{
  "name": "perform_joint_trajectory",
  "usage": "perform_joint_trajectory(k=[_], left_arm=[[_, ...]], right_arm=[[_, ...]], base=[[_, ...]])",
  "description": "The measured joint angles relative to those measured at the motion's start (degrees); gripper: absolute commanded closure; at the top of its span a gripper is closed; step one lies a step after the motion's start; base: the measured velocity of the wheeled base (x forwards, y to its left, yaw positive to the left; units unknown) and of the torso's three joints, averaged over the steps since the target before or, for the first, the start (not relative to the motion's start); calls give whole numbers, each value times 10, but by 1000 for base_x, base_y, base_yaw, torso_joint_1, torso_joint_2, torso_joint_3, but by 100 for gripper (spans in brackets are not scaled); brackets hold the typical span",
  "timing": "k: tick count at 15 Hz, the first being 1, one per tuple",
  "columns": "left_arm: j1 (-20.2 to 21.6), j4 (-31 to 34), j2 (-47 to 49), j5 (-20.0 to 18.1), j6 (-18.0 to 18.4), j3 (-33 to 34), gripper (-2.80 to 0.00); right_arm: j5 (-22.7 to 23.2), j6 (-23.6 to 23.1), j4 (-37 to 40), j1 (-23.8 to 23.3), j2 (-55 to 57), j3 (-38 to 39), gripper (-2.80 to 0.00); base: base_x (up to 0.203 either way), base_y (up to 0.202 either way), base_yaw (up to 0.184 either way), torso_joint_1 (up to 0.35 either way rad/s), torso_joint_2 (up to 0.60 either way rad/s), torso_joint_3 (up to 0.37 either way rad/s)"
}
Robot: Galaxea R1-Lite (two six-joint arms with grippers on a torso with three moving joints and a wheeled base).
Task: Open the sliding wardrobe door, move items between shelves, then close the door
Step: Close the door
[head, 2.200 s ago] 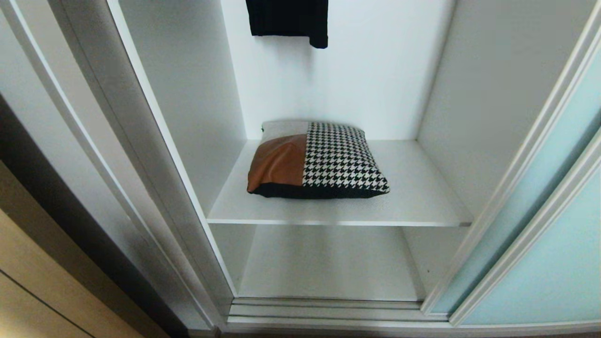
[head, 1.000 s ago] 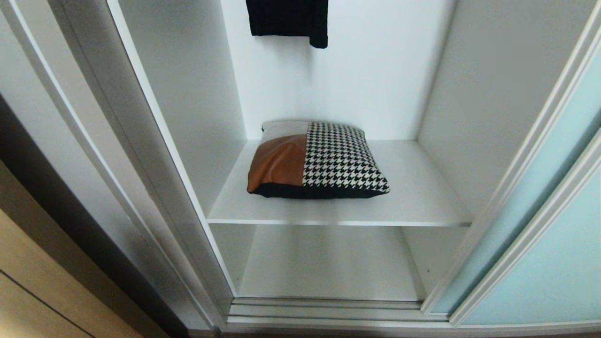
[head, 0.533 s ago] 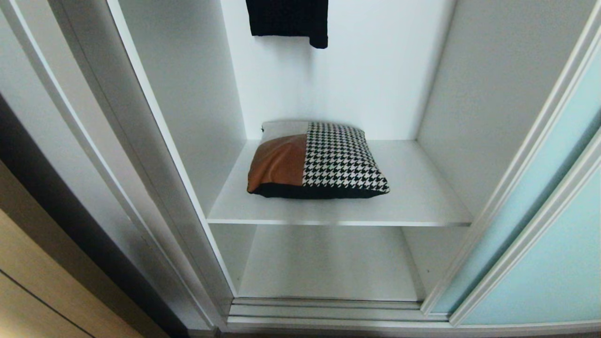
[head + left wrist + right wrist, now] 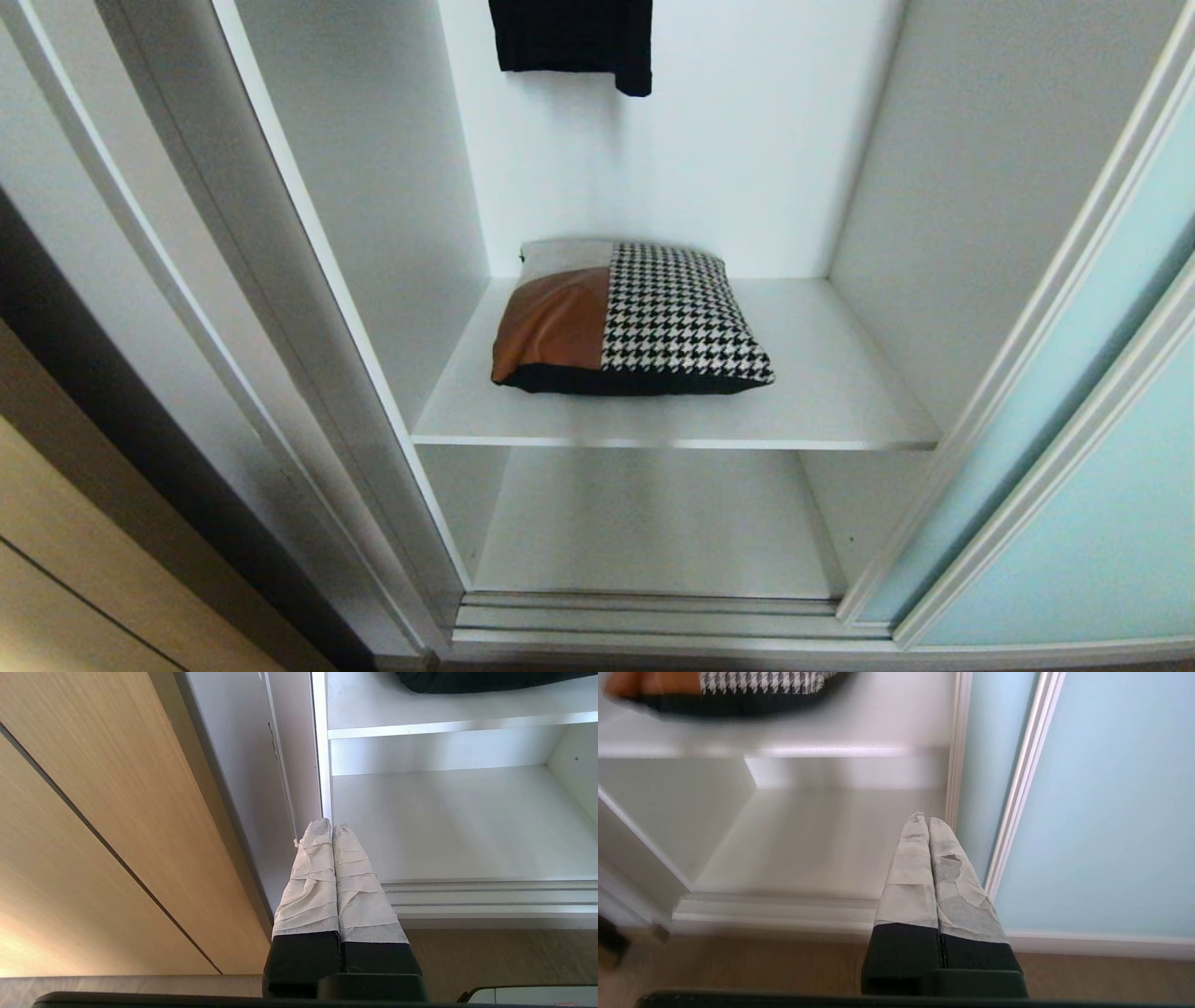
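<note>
The wardrobe stands open, its frosted aqua sliding door (image 4: 1074,485) pushed to the right. A cushion (image 4: 630,317), tan-brown and houndstooth with a black back, lies on the upper white shelf (image 4: 840,392). The lower shelf (image 4: 653,523) beneath it is bare. Neither arm shows in the head view. In the left wrist view my left gripper (image 4: 331,828) is shut and empty, low in front of the wardrobe's left edge. In the right wrist view my right gripper (image 4: 927,820) is shut and empty, low beside the sliding door (image 4: 1111,812), with the cushion (image 4: 738,686) above.
A small black garment (image 4: 571,42) hangs at the back top of the wardrobe. A light wooden door (image 4: 84,579) stands at the left. The floor track (image 4: 644,621) runs along the wardrobe's bottom front. Brown floor (image 4: 738,966) lies before it.
Nothing has visibly changed in the head view; the cushion, the shelves and the sliding door stay as they were.
</note>
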Motion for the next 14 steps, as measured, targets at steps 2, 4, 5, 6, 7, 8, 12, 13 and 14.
perform_joint_trajectory(k=[2, 4, 5, 6, 7, 8, 12, 13, 14], left_arm=[[0, 0, 0, 0, 0, 0, 0], [0, 0, 0, 0, 0, 0, 0], [0, 0, 0, 0, 0, 0, 0], [0, 0, 0, 0, 0, 0, 0], [0, 0, 0, 0, 0, 0, 0], [0, 0, 0, 0, 0, 0, 0], [0, 0, 0, 0, 0, 0, 0], [0, 0, 0, -1, 0, 0, 0], [0, 1, 0, 0, 1, 0, 0]], right_arm=[[0, 1, -5, 0, 0, 6, 0], [0, 4, -4, 0, 0, 7, 0], [0, 4, -4, 0, 0, 7, 0], [0, 2, -4, 0, 0, 8, 0], [1, -2, -4, 0, 0, 8, 0], [1, -5, -5, 0, 0, 8, 0], [1, 0, -4, 0, 0, 8, 0], [1, 0, -4, 0, 0, 8, 0], [1, 0, -4, 0, 0, 8, 0]], base=[[0, 0, 0, 0, 0, 0], [0, 0, 0, 0, 0, 0], [0, 0, 0, 0, 0, 0], [0, 0, 0, 0, 0, 0], [0, 0, 0, 0, 0, 0], [0, 0, 0, 0, 0, 0], [0, 0, 0, 0, 0, 0], [0, 0, 0, 0, 0, 0], [0, 0, 0, 0, 0, 0]])
